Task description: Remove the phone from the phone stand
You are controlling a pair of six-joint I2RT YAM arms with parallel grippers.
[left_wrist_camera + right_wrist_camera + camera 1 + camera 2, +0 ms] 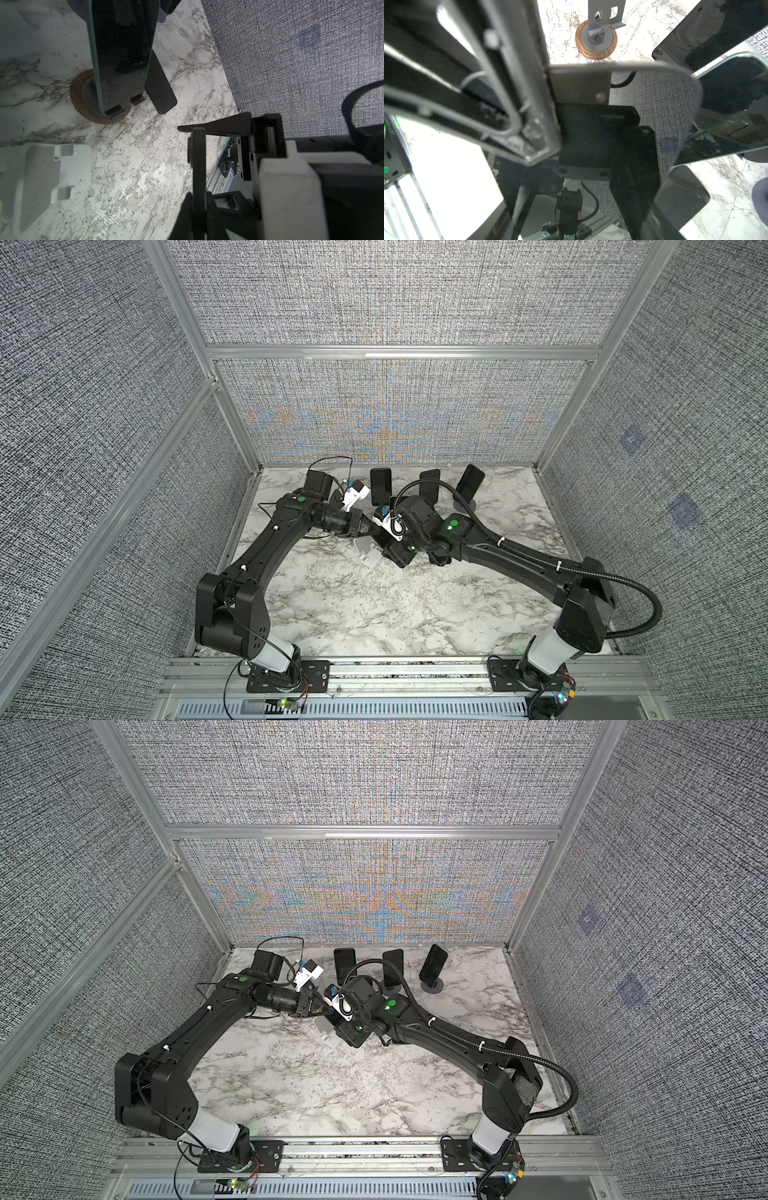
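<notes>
The phone [197, 162] is hanging above the marble worktop [374, 614]. It is off the white phone stand [365, 552] and caught between the two pincers. They are meeting just on the far side of that stand, around the middle of the worktop's width.

In the left wrist view the phone is showing edge-on. The left pincer [197, 193] is bracketing it with one finger close beside each face. Whether those fingers are pressing on it or standing just clear, I cannot tell.

The right pincer [379, 536] is reaching in from the right with its fingers spread wide across the phone's breadth. One finger [218, 126] is lying along the phone's edge, but whether this pincer is actually gripping I cannot tell either. In the right wrist view the phone's glossy face is turning toward the camera.

Along the far edge, other dark phones [469, 483] are leaning on their own stands.
</notes>
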